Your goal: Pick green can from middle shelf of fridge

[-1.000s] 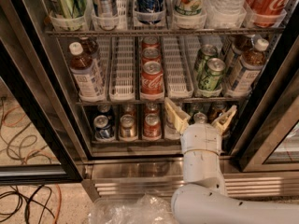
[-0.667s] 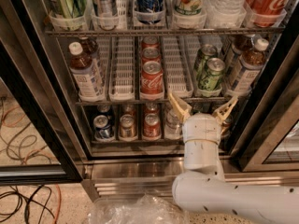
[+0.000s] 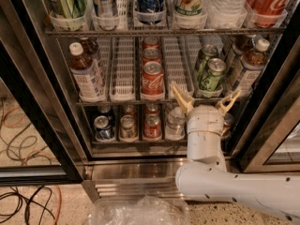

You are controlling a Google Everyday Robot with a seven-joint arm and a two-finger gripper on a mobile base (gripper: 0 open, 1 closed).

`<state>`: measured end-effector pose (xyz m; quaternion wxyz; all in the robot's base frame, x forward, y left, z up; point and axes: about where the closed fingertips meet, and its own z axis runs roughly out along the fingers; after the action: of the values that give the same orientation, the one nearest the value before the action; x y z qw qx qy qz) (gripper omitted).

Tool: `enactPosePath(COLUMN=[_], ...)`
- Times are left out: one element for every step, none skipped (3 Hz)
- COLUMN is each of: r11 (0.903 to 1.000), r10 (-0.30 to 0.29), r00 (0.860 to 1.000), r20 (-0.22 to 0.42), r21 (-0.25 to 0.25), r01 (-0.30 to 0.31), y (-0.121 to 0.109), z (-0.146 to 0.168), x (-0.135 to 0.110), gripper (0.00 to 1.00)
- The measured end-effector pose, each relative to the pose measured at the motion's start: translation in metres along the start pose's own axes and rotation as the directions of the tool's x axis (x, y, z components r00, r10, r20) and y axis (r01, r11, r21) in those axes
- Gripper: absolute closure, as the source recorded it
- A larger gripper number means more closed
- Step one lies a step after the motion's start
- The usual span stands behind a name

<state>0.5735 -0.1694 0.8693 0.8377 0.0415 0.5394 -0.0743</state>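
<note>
The fridge [image 3: 56, 125] stands open before me. On its middle shelf [image 3: 124, 86] two green cans stand one behind the other in a lane at the right; the front green can [image 3: 212, 74] has a silver top. Red Coca-Cola cans [image 3: 153, 80] fill the centre lane, and white-capped brown bottles [image 3: 86, 72] stand at both ends. My gripper [image 3: 206, 100] is open, its two tan fingers [image 3: 181, 99] spread just below and in front of the front green can, at the shelf's front edge. It holds nothing.
The top rack holds tall cans and large bottles [image 3: 190, 1]. The bottom rack holds several small mixed cans [image 3: 127, 127]. The black door frame [image 3: 269, 93] stands close at the right of my arm. Cables [image 3: 18, 200] lie on the floor at left; crinkled plastic [image 3: 140, 212] lies below.
My gripper has risen and shifted right, from in front of the bottom rack to the front edge of the middle shelf under the green can. The fingers stay spread.
</note>
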Motion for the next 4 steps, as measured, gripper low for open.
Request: enactPosePath(r11=[1.0,1.0,1.0,1.0], r10=[0.0,0.0,0.0,-0.009], r00=[1.0,1.0,1.0,1.0], r20=[0.0,0.0,0.0,-0.007], r21=[0.0,0.0,0.0,0.003], r01=[0.0,0.0,0.0,0.009], y=[0.0,0.0,0.0001,0.0012], z=[0.0,0.0,0.0001,0.0002], x=[0.0,0.0,0.0,0.0039], gripper=[0.14,0.34,0.32,0.13])
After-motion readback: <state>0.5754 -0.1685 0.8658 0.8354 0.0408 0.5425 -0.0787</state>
